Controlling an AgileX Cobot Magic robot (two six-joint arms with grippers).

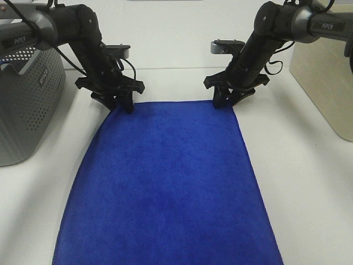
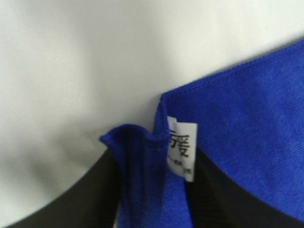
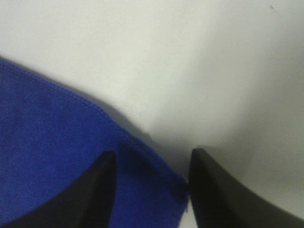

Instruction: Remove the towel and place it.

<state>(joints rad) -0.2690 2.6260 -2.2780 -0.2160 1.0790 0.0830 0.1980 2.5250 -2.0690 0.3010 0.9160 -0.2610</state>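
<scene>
The royal-blue towel (image 1: 168,187) lies spread flat on the white table (image 1: 309,182), running from the middle to the near edge. My left gripper (image 1: 122,106) stands at its far left corner with the jaws apart. In the left wrist view that corner (image 2: 142,171) is bunched upright between the fingers (image 2: 71,209), with the white tag (image 2: 182,149) beside it. My right gripper (image 1: 226,102) stands open at the far right corner. In the right wrist view that corner (image 3: 71,142) is raised in a small ridge between the fingers (image 3: 218,194), not pinched.
A grey perforated basket (image 1: 27,105) stands at the left edge, close to the left arm. A beige box (image 1: 325,83) stands at the right edge. Bare white table lies on both sides of the towel and behind it.
</scene>
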